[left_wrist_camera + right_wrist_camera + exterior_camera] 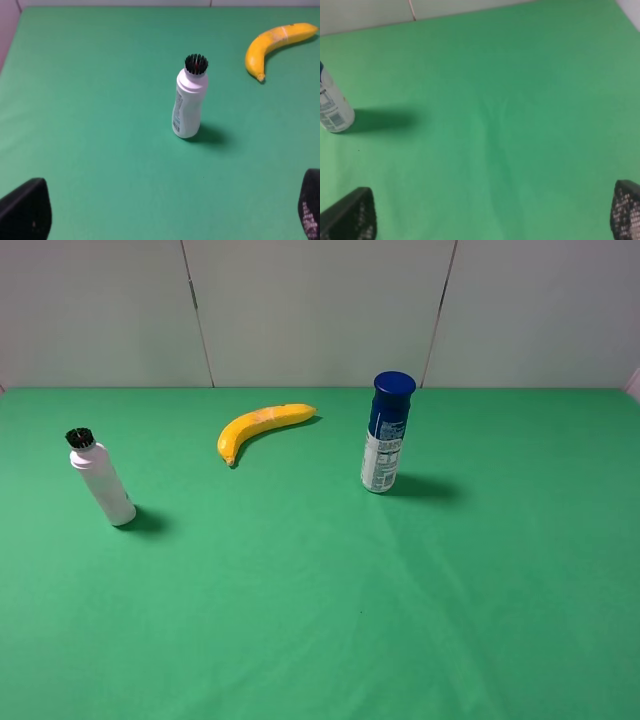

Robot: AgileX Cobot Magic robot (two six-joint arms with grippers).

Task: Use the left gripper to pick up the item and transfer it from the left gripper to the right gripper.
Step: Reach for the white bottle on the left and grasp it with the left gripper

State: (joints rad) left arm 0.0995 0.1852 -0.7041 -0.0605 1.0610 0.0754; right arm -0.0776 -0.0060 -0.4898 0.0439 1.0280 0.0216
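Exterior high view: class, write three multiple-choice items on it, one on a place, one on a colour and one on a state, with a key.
1. From left to right, what lies between the white bottle and the spray can? A banana; B cup; C spoon.
2. What colour is the spray can's cap? A red; B blue; C yellow.
3. How is the white bottle placed? A lying on its side; B standing on its base; C upside down.
Key: 1 A, the banana lies between them; 2 B, the cap is dark blue; 3 B, its black cap is on top.
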